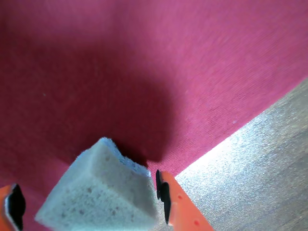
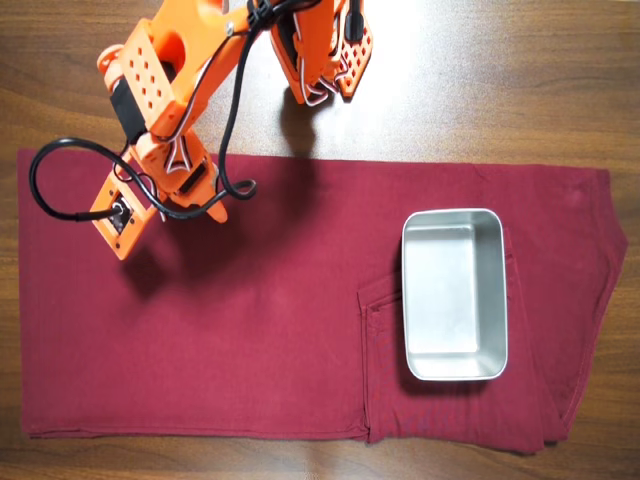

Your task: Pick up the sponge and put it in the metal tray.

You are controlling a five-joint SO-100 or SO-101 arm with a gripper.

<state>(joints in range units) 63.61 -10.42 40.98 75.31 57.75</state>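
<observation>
In the wrist view a grey-beige foam sponge (image 1: 98, 195) sits between the two orange fingers of my gripper (image 1: 89, 199), which is open around it. Beneath it the red cloth carries a dark shadow. In the overhead view the arm bends over the cloth's upper left, and its gripper end (image 2: 183, 188) covers the sponge. The shiny metal tray (image 2: 455, 300) lies empty on the right part of the cloth, far from the gripper.
A dark red cloth (image 2: 270, 340) covers most of the wooden table (image 2: 500, 80). Its edge and bare wood (image 1: 269, 163) show at the right of the wrist view. The arm's base (image 2: 320, 50) stands at the top, and a black cable (image 2: 45, 190) loops at the left.
</observation>
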